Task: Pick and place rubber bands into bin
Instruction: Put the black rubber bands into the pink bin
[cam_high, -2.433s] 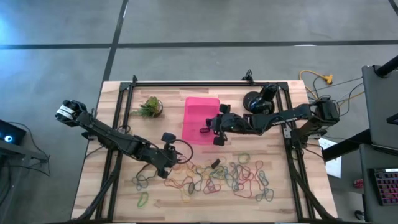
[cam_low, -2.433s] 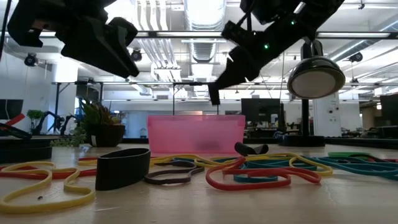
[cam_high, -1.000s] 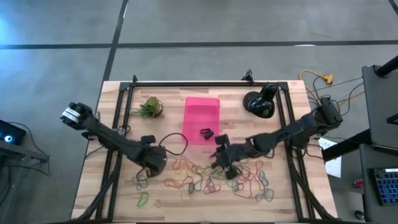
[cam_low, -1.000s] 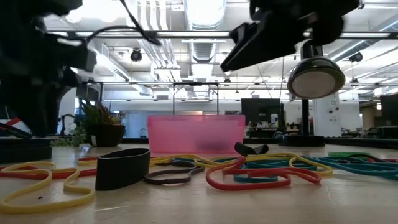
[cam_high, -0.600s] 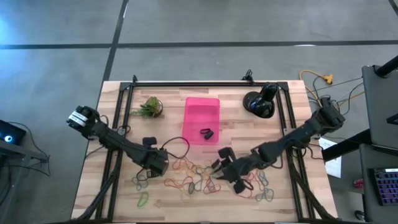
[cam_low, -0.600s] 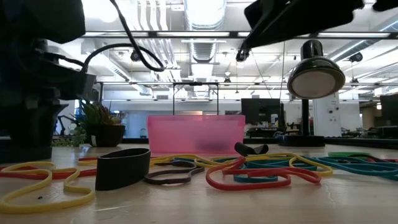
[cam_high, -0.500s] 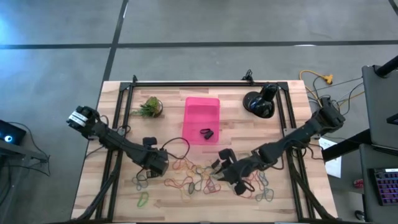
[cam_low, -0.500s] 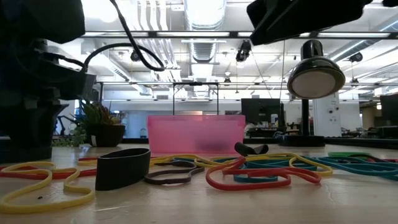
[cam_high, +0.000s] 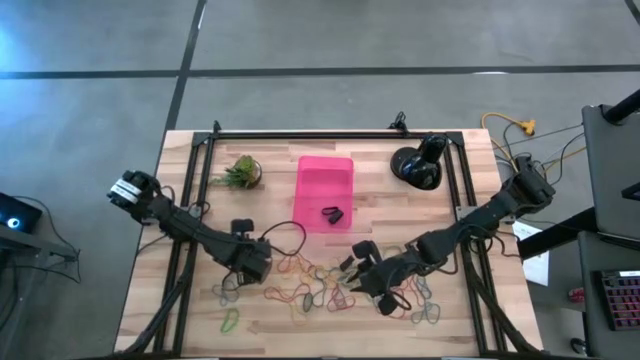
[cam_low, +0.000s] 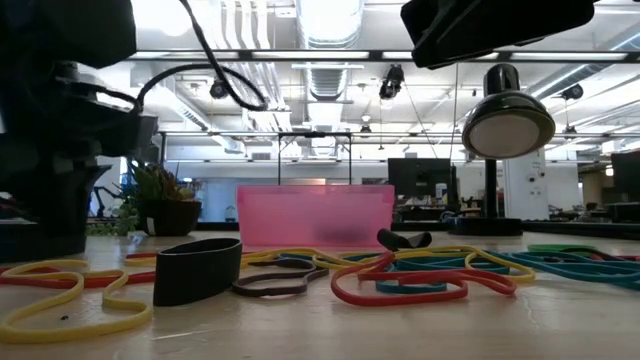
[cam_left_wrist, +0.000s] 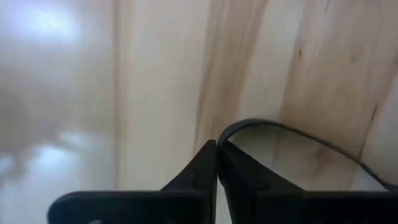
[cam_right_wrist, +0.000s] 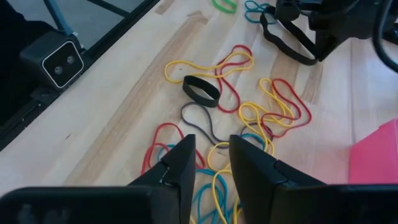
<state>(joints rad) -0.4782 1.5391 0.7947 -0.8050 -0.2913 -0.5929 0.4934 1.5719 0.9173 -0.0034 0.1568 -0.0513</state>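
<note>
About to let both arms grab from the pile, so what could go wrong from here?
The rubber bands lie overlapped, so the open right hand may lift several linked loops that then snag or spill short of the bin. The left hand is shut on a thin black band at the table; the band looks barely caught and could slip out.

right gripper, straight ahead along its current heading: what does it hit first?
Probably the grey rubber band lying on the table, just ahead of the right gripper, whose jaws stand slightly apart. The black band lies beyond it. Depth is unclear, so the yellow loops nearby could come first.
</note>
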